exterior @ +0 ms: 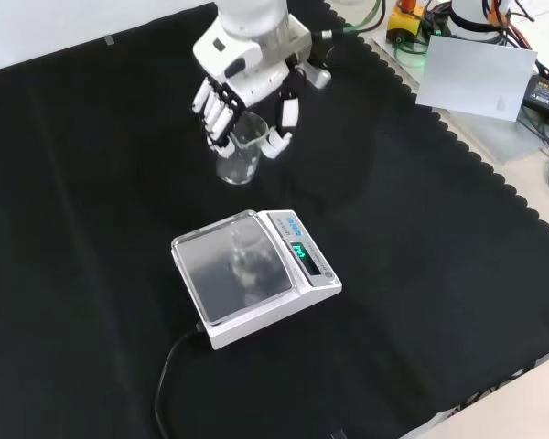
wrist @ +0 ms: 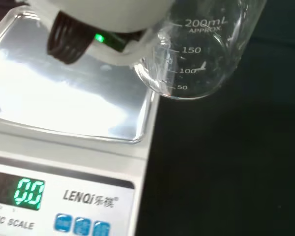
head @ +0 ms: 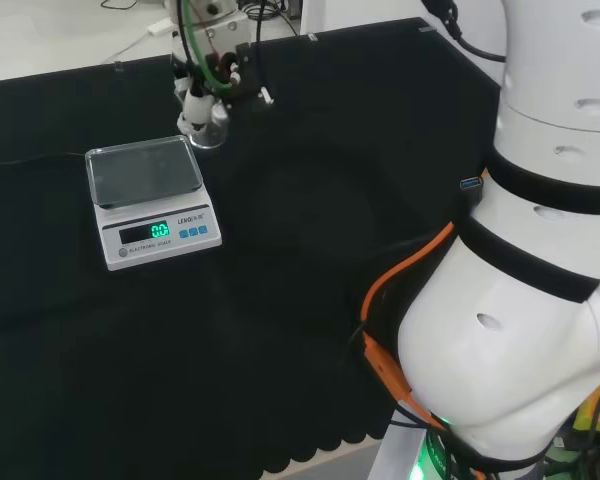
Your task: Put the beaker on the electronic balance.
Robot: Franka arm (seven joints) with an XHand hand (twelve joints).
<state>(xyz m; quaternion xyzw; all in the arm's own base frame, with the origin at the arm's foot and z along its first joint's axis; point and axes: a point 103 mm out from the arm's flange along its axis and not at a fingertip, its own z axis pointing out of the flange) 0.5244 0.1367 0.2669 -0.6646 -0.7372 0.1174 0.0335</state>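
Gripping the beaker (exterior: 239,149) round its wall, the hand (exterior: 247,87) held it off the cloth, just beyond the balance (exterior: 253,276) in the front view. Empty clear glass: judged light, slick, breakable, best taken mid-wall and set down gently on the pan (wrist: 64,93).

Glass, steel and matt cloth under my hand

My clear glass beaker (wrist: 201,54) gleams smooth; the white plastic balance (exterior: 256,279) carries a glossy, mirror-like metal pan (head: 143,171); the black cloth (exterior: 91,165) looks matt.

A black-cloth bench (exterior: 82,165) carries an electronic balance (exterior: 254,277).
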